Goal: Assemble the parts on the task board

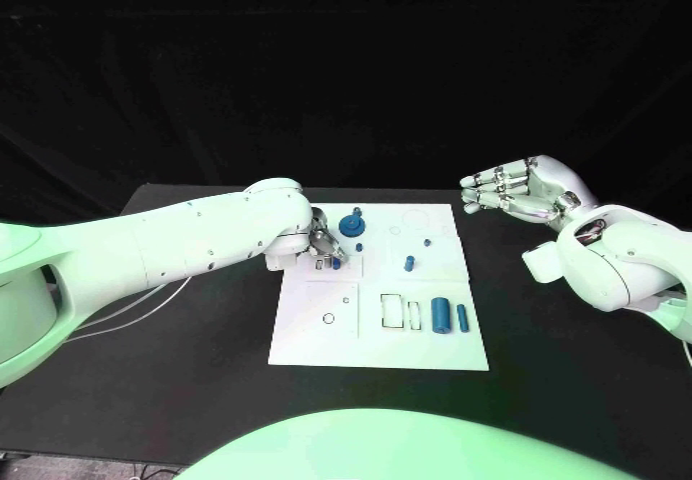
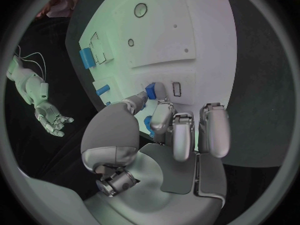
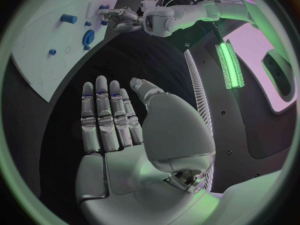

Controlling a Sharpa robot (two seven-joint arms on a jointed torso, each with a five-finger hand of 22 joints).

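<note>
Both arms wear smooth white shells with rounded, bulging joints. The left arm (image 1: 173,245) is dotted with small dark screw heads along its forearm, and thin pale cables trail from beneath it on the side away from the task board (image 1: 378,290). The left hand (image 2: 169,135) is silver, its fingers built of blocky metallic segments with grey pads. The right hand (image 3: 125,130) matches it, silver and segmented, with a broad smooth palm.

— What lies under the work?
— A black table (image 1: 173,340), its dark top reaching out on every side.
— Anything along its left edge?
— Thin white cables (image 1: 159,297) trail across the top there.
— And behind?
— A black backdrop (image 1: 346,90) hangs behind the table's far edge.
</note>
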